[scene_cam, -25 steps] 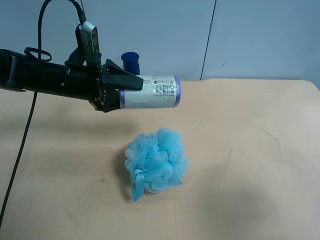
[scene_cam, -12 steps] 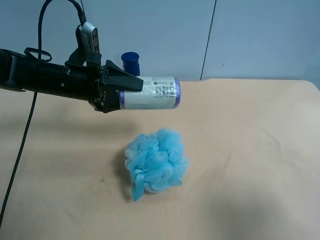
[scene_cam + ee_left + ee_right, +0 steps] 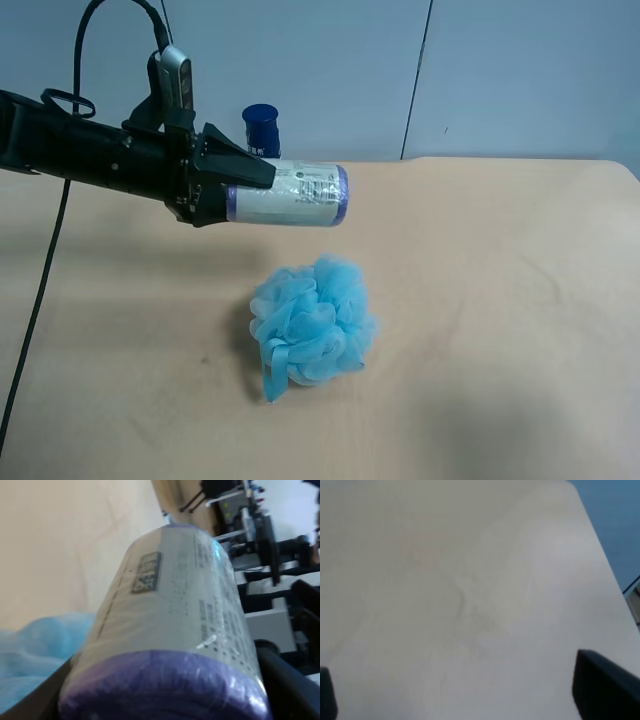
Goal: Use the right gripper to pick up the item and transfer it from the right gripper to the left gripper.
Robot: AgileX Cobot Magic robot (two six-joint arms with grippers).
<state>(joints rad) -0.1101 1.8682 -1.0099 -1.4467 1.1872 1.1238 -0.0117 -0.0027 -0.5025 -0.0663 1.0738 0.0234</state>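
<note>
The left gripper (image 3: 225, 190), on the black arm with the silver-grey camera coming in from the exterior high view's left, is clamped tight on the lid end of the item (image 3: 287, 195), which it holds lying sideways in the air, above and a little behind the blue bath sponge (image 3: 312, 322) on the table (image 3: 500, 300). A dark-blue-capped bottle (image 3: 262, 128) stands behind the item at the table's far edge. The right gripper (image 3: 470, 700) appears only in its own wrist view, its prongs spread wide over bare table with nothing between them.
</note>
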